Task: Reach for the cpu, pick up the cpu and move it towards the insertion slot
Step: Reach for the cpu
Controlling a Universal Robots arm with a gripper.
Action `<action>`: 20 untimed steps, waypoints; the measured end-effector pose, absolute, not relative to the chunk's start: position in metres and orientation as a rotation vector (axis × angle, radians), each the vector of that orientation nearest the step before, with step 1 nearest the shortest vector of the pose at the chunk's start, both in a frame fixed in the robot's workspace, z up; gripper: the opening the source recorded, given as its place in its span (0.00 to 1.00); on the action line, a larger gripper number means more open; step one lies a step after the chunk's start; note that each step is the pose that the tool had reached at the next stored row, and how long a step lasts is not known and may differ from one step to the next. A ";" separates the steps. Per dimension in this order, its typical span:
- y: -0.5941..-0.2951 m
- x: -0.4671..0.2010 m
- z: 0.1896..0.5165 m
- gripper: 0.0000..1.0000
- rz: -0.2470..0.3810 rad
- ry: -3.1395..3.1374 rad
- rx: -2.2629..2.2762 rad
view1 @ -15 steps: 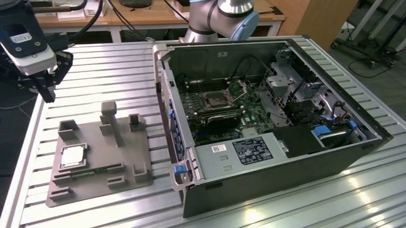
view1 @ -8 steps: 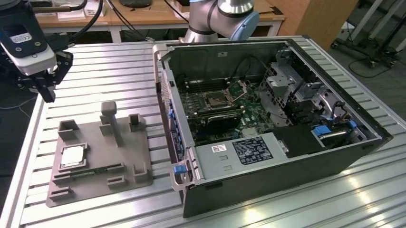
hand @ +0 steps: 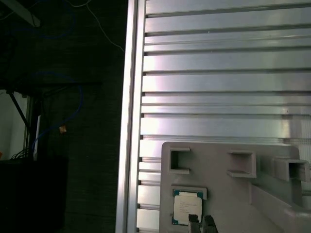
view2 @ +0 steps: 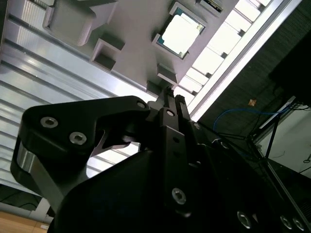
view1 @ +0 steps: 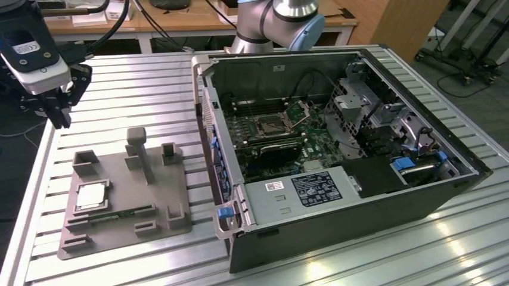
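So the gripper hangs above the slatted table near its edge, pincer pinched together on nothing, while the cpu sits in its recess on the grey tray, well apart from the insertion slot inside the open computer case.

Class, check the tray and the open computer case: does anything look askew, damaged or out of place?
Nothing stands out: the cpu lies flat in its recess on the grey tray; the insertion slot lies open.
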State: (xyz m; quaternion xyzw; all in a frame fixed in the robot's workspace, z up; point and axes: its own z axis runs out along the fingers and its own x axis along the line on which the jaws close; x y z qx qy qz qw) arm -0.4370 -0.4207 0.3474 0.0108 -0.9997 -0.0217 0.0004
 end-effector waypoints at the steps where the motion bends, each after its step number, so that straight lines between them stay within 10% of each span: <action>1: -0.421 -0.437 0.347 0.18 -0.068 -3.140 0.034; 20: -0.421 -0.437 0.347 0.33 -0.069 -3.140 0.034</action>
